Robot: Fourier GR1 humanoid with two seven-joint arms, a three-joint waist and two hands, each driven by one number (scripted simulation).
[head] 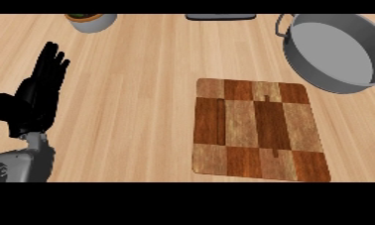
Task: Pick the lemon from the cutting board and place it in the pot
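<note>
Left hand (38, 87) rests open at the view's left edge, fingers straight, holding nothing. Cutting board (256, 130) lies on the counter (139, 95); pot (333, 50) stands beyond it, interior apparently bare. Lemon not visible.

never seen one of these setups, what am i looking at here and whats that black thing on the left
This is one view, as from a humanoid robot's head, looking steeply down at a wooden counter. The black thing is the robot's left hand, open and resting with fingers up, on its grey forearm. It holds nothing. The right hand is not in view. On the counter lie a checkered cutting board and, beyond it at the right, a grey pot. At the far edge are a small potted plant and a dark flat object. No lemon is visible.
</note>
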